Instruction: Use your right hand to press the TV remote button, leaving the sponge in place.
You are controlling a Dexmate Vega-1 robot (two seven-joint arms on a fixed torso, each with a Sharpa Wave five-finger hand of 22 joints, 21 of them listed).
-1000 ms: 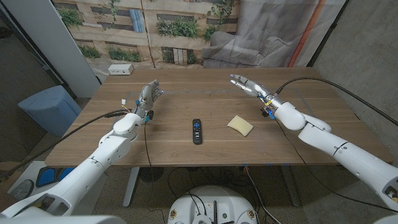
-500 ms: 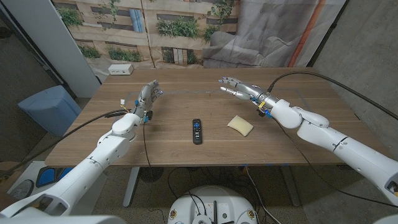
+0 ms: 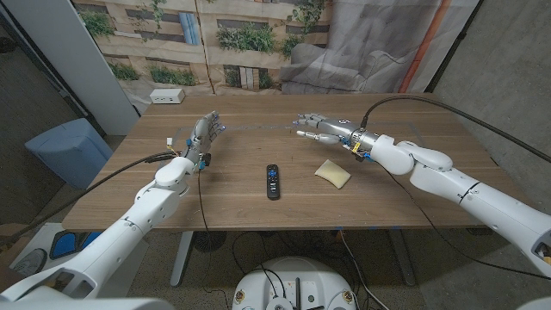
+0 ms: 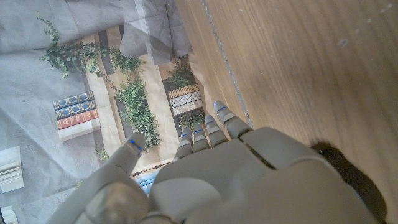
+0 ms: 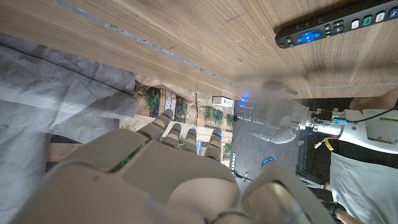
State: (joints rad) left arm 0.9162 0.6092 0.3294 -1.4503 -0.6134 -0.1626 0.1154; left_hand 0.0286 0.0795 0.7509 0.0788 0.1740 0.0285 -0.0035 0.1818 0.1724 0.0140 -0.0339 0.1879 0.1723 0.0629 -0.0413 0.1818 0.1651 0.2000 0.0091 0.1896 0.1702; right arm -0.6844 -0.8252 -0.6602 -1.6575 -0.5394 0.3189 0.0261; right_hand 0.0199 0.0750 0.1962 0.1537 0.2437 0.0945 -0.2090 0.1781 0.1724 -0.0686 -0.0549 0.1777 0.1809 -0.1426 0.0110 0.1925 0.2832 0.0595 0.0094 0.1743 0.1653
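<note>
On the wooden table (image 3: pixel 258 202), seen from the head view, the remote (image 3: pixel 272 181) lies near the front middle, lengthwise toward the robot, with the yellow sponge (image 3: pixel 332 173) just beside it on the robot's right, apart from it. The right hand (image 3: pixel 320 129) hangs above the table beyond the sponge, fingers spread and reaching toward the robot's left, holding nothing and touching nothing. The step in hand appears to be the approach: the hand is not yet over the remote. The next move calls for bringing it nearer and lower, over the remote, with one fingertip led onto a button and the palm kept off the sponge. The left hand (image 3: pixel 205 133) stands on the left side of the table, fingers extended and empty.

Left wrist view: the left hand (image 4: pixel 217 180) shows its back, fingers straight and slightly apart, gripping nothing, with bare table (image 4: pixel 298 68) beside it.

Right wrist view: the right hand (image 5: pixel 161 174) shows its back, fingers loosely extended and empty. The remote (image 5: pixel 339 23) lies on the table (image 5: pixel 155 31) well apart from the fingertips; a person (image 5: pixel 367 180) stands at the picture's edge.
</note>
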